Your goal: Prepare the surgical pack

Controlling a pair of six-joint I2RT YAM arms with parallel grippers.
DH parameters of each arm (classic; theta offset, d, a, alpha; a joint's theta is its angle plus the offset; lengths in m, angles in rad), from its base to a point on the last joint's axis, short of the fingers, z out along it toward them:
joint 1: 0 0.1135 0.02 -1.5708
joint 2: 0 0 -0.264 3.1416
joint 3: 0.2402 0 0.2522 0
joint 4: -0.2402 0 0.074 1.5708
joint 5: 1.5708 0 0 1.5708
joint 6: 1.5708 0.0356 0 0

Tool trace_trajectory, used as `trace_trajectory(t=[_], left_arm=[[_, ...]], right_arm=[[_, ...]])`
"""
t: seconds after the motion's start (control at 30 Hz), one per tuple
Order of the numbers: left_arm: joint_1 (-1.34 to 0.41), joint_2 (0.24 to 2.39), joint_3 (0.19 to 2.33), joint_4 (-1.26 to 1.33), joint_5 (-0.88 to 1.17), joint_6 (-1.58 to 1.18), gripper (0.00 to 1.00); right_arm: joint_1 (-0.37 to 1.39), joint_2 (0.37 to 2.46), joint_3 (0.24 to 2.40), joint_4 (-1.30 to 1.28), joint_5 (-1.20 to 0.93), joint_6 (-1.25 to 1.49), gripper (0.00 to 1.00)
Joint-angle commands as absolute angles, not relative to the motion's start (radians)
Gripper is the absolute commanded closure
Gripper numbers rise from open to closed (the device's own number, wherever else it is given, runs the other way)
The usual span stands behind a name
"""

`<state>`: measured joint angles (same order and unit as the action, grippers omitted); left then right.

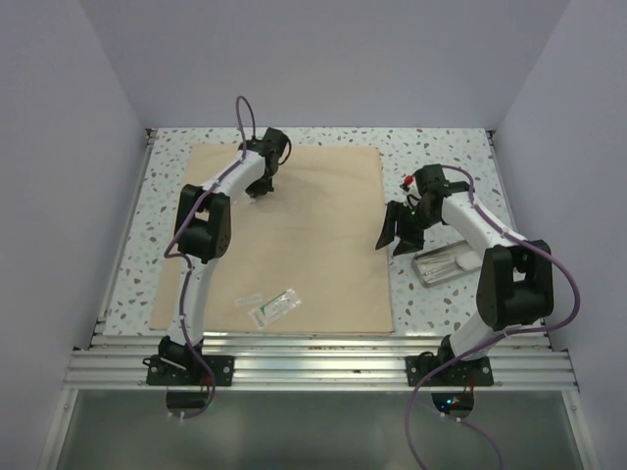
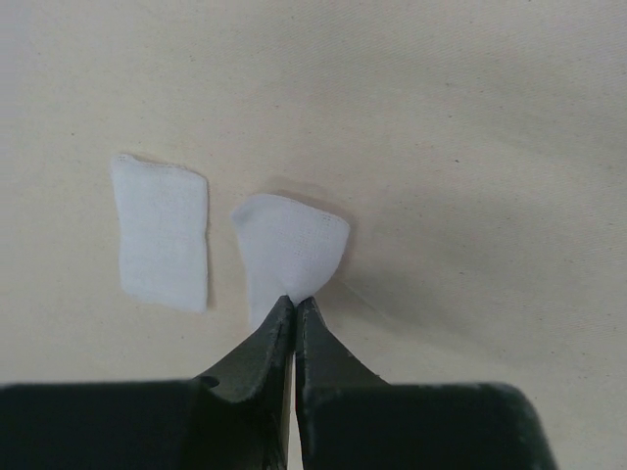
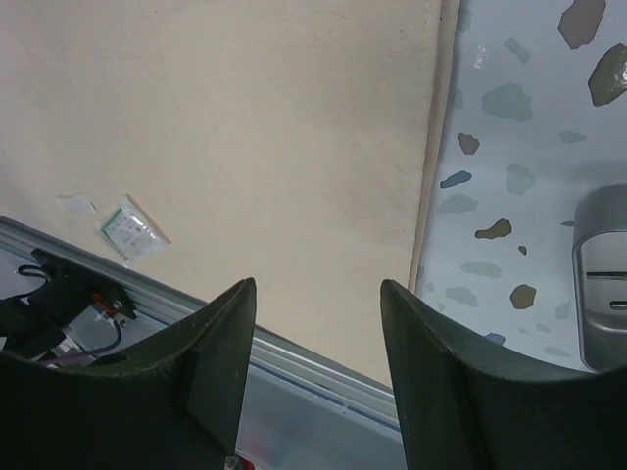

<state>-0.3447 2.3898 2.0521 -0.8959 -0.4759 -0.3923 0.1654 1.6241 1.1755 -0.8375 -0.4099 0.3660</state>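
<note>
The surgical pack (image 1: 313,235) is a big tan cloth sheet lying flat and open on the table. It fills the left wrist view (image 2: 470,117) and shows in the right wrist view (image 3: 245,127). My left gripper (image 1: 263,192) is low over the sheet's far left part. There (image 2: 296,302) it is shut on the edge of a small white gauze square (image 2: 294,245). A second gauze square (image 2: 162,230) lies flat on the cloth just to the left of it. My right gripper (image 1: 397,235) hangs open and empty above the sheet's right edge (image 3: 318,289).
A small metal tray (image 1: 441,264) sits on the speckled tabletop right of the sheet, also in the right wrist view (image 3: 602,274). A clear plastic pouch (image 1: 274,305) lies on the sheet's near part (image 3: 130,228). Aluminium rails (image 1: 313,362) run along the front edge.
</note>
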Motion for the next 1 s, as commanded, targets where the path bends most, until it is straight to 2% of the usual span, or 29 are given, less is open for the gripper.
trace_trajectory(t=[0.0,0.37,0.97], left_arm=[[-0.308,2.313,2.091,-0.891,-0.518,-0.390,0.96],[-0.206,2.255,2.069,-0.874,-0.624,-0.298,0.96],[-0.199,2.352,2.057,-0.851,-0.511,-0.216,1.00]], right_arm=[[0.169,1.620,1.172,-0.816,-0.426,0.356,0.42],[0.167,1.638,1.177,-0.818,-0.437,0.348,0.42],[0.169,1.666,1.195,-0.824,-0.439,0.342,0.42]])
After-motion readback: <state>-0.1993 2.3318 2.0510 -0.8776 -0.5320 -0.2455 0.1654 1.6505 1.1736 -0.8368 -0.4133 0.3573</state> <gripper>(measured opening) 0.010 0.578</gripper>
